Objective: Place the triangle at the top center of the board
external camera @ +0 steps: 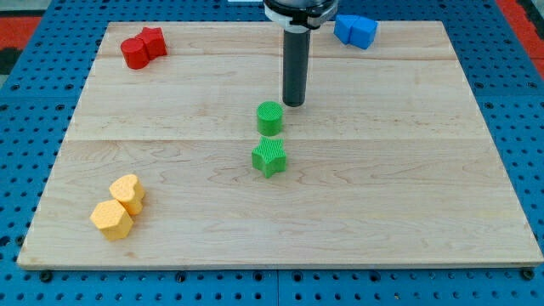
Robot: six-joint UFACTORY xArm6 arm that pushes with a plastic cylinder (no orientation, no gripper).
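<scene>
My tip point(294, 104) rests on the wooden board point(408, 170) a little above centre, just up and to the right of a green round block point(269, 117), a small gap apart. A green star block point(269, 156) lies right below the round one. Two blue blocks point(355, 30) touch each other at the board's top edge, right of centre and up-right of my tip. Their shapes are hard to make out, and I cannot tell which one is a triangle.
Two red blocks point(142, 48) sit together at the top left corner. A yellow heart block point(128, 192) and a yellow hexagon block point(111, 219) sit together at the bottom left. Blue pegboard point(25, 153) surrounds the board.
</scene>
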